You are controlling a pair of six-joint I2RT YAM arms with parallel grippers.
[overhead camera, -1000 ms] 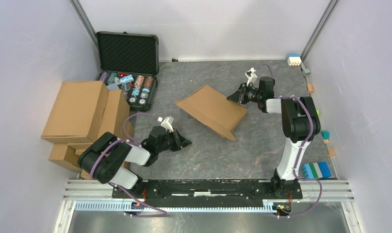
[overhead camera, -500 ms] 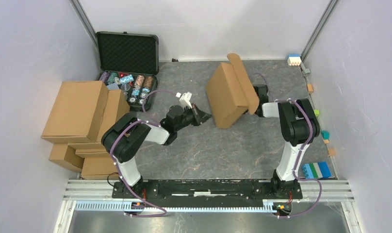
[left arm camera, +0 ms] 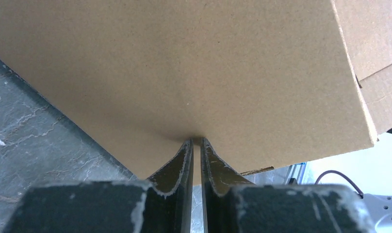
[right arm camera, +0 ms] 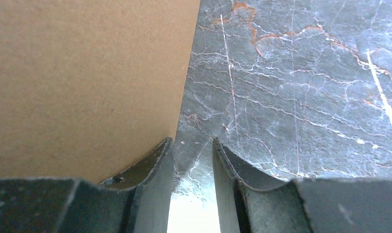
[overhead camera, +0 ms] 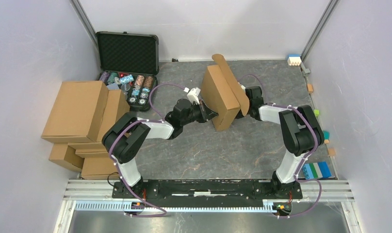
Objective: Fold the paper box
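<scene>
The paper box (overhead camera: pixel 219 96) is brown cardboard and stands on its edge mid-table, with a long flap (overhead camera: pixel 230 82) sticking up along its right side. My left gripper (overhead camera: pixel 210 115) presses its tips against the box's left face. In the left wrist view that gripper (left arm camera: pixel 195 141) is shut with only a thin slit, and the tips dent the panel (left arm camera: pixel 184 73) slightly. My right gripper (right arm camera: pixel 192 141) is behind the flap, mostly hidden from above. It is open, with bare table between its fingers and the cardboard (right arm camera: pixel 87 73) just beside its left finger.
An open black case (overhead camera: pixel 128 48) with poker chips sits at the back left. A pile of brown cartons (overhead camera: pixel 82 116) fills the left side. Coloured blocks (overhead camera: pixel 316 170) and small wooden pieces (overhead camera: pixel 293 59) lie along the right wall.
The box went from lying tilted on the table to standing on edge. My left gripper swung up and right to its face. My right gripper has opened behind the flap.
</scene>
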